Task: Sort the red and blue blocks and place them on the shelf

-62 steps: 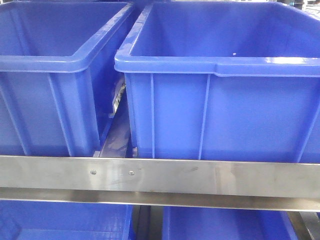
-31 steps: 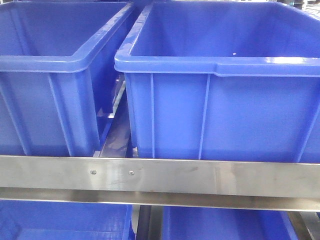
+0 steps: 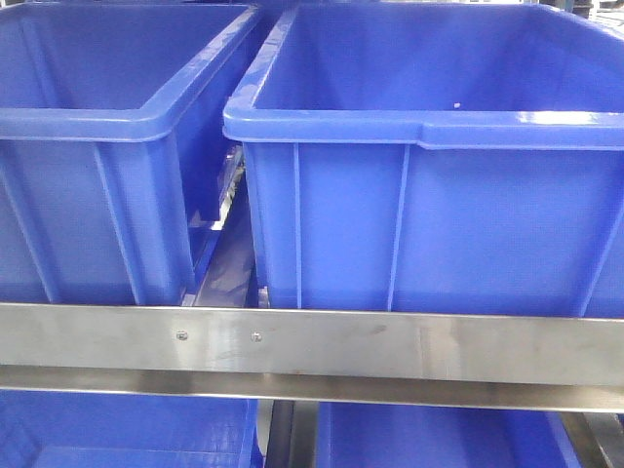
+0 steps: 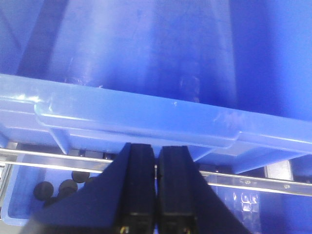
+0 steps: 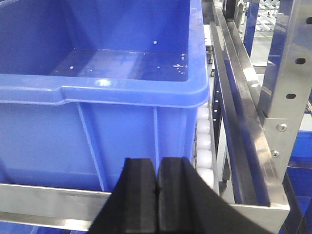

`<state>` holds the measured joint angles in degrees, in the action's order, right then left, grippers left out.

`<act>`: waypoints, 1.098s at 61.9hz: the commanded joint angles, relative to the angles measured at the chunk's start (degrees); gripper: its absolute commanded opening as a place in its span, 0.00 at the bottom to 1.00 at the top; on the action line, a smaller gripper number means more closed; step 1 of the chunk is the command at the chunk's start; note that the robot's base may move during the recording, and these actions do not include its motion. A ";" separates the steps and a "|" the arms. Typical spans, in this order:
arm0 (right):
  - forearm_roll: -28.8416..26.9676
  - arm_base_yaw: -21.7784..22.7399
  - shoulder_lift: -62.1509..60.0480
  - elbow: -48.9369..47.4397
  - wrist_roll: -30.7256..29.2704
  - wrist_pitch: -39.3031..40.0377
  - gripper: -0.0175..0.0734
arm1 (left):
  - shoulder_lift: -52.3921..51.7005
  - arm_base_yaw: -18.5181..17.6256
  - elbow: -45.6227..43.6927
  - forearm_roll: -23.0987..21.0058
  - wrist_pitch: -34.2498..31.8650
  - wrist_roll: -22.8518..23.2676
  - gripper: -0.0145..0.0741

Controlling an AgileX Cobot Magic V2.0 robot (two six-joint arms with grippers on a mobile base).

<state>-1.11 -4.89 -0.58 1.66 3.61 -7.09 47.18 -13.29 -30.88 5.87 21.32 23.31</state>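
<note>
Both grippers — left [image 4: 156,187], right [image 5: 157,195] — closed, empty, facing brushed-steel shelf [image 3: 390,346].

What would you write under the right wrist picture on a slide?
Closed right gripper facing a large blue bin on the steel shelf, white rollers alongside.

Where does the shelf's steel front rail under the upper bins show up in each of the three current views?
Front view: the steel front rail crosses the full width, low in frame.
Left wrist: a thin strip under the bin rim.
Right wrist: bottom left, below the bin.
Shared landmark: the blue bin resting above it.
</note>
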 commanded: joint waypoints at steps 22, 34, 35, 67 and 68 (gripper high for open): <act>-0.18 0.45 -1.22 -1.30 -0.14 5.45 0.25 | -0.82 0.19 -1.69 0.45 -4.34 0.15 0.30; -0.18 0.45 -1.22 -1.30 -0.14 5.45 0.25 | -6.61 0.19 -0.68 5.04 -5.37 0.15 0.30; -0.18 0.45 -1.22 -1.30 -0.14 5.45 0.25 | -7.36 0.19 -0.35 5.65 -5.80 0.15 0.30; -0.18 0.45 -1.22 -1.30 -0.14 5.45 0.25 | -38.27 3.20 17.41 9.88 -10.24 0.15 0.30; -0.18 0.45 -1.22 -1.30 -0.14 5.45 0.25 | -38.99 3.20 17.79 9.88 -10.24 0.15 0.30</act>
<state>-1.11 -4.89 -0.58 1.66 3.61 -7.09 10.49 -10.20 -13.56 15.54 16.24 23.31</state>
